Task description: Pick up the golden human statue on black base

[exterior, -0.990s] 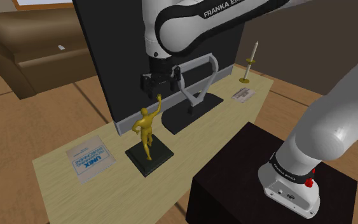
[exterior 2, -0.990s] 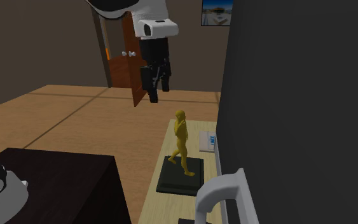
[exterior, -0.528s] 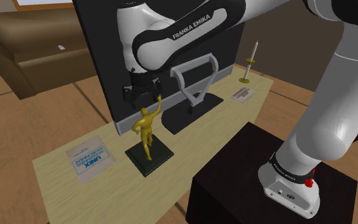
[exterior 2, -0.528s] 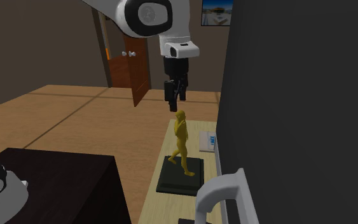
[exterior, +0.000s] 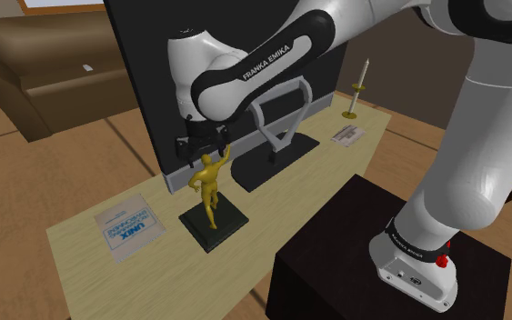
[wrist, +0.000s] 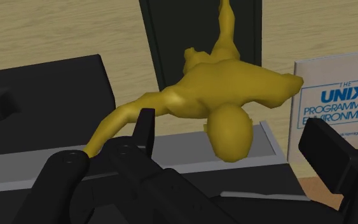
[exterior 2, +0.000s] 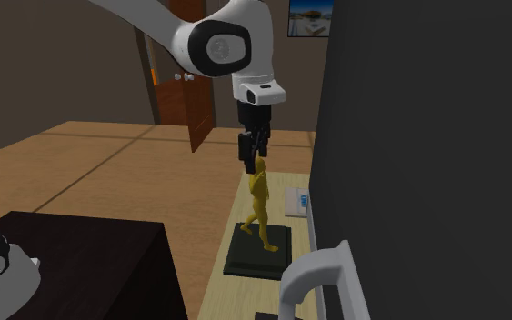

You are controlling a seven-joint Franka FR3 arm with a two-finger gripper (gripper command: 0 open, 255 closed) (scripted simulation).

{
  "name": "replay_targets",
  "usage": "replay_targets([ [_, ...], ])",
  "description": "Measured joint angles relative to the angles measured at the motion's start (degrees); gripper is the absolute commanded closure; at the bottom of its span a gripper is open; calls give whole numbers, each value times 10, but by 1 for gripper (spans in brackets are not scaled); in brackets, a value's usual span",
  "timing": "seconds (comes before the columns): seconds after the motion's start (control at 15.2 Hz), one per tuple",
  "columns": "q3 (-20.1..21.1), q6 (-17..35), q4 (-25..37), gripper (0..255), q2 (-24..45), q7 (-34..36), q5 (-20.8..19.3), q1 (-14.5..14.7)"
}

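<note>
gripper (exterior: 203, 150): matte black, fingers spread wide, nothing clasped; held over the head and raised arm of the statue (exterior: 210, 186).
statue: glossy golden human figure, striding, set upright on a flat square black base (exterior: 219, 227).
table (exterior: 81, 268): long slab, pale wood grain.
book (exterior: 125, 227): thin, white-and-blue, laid flat near the base, at the shoulder view's left.

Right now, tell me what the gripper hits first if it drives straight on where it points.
The golden statue: its head and raised arm lie just beyond the open gripper. Which part touches first is unclear.
</note>
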Motion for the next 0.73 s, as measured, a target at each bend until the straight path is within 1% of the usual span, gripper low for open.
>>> replay_targets([
  [0.07,0,3,-2,255,1,1,-1,0],
  [0.73,-1,6,-4,255,1,1,-2,0],
])
